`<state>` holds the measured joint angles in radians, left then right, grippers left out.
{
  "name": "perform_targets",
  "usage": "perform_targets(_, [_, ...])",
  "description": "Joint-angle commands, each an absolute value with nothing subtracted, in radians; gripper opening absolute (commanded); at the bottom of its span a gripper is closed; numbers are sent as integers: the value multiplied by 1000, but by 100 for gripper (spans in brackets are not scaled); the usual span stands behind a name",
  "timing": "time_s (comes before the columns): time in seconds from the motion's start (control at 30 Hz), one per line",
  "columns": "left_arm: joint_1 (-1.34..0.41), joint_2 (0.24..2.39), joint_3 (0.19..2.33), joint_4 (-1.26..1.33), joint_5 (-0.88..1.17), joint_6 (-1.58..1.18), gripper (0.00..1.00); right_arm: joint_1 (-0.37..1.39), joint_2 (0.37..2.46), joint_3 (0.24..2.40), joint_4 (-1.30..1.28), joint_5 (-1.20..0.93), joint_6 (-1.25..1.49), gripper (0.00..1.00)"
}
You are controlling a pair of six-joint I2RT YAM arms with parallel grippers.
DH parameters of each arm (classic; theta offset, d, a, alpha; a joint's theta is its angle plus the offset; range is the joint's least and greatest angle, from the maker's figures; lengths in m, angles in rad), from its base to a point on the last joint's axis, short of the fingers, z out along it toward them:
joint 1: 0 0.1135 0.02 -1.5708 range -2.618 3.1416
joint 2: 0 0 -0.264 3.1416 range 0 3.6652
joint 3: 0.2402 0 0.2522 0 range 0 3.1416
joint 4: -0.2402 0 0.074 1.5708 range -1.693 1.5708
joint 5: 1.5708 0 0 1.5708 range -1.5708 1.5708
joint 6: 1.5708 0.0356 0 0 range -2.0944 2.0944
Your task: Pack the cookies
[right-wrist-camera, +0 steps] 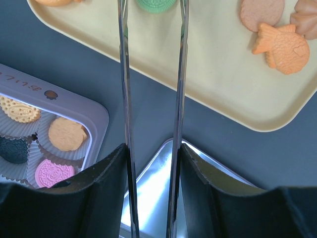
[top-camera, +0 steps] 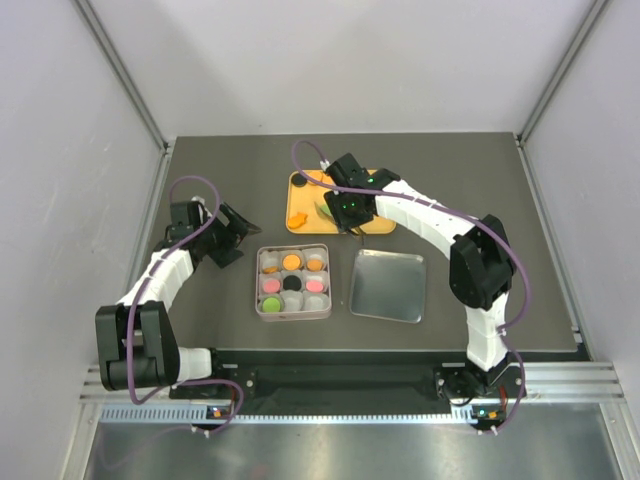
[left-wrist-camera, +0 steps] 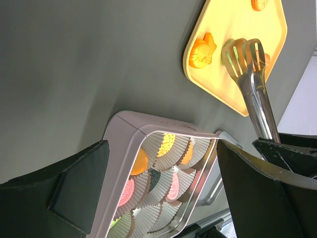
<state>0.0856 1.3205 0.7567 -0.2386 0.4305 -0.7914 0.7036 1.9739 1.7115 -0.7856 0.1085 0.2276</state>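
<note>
r end effector [right-wrist-camera: 151, 171] clamped on tongs [right-wrist-camera: 124, 74] at green cookie [right-wrist-camera: 156, 4], l end effector [left-wrist-camera: 163, 186] apart.

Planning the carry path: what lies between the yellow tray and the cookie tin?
Nothing but bare grey tabletop lies between the yellow tray and the tin. This is clearest in the left wrist view.
</note>
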Motion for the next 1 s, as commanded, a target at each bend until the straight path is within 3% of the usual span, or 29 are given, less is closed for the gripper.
perform_targets(0.0, [94, 1319, 750, -199, 443, -793, 94, 689, 1913, 1749, -782, 107, 219, 44])
perform_targets(0.57, [94, 1312, 749, -202, 449, -792, 94, 683, 1911, 1740, -787, 94, 227, 44])
perform_targets(0.97, [94, 1319, 747, -192, 465, -798, 94, 670, 1918, 1750, -790, 61, 224, 39])
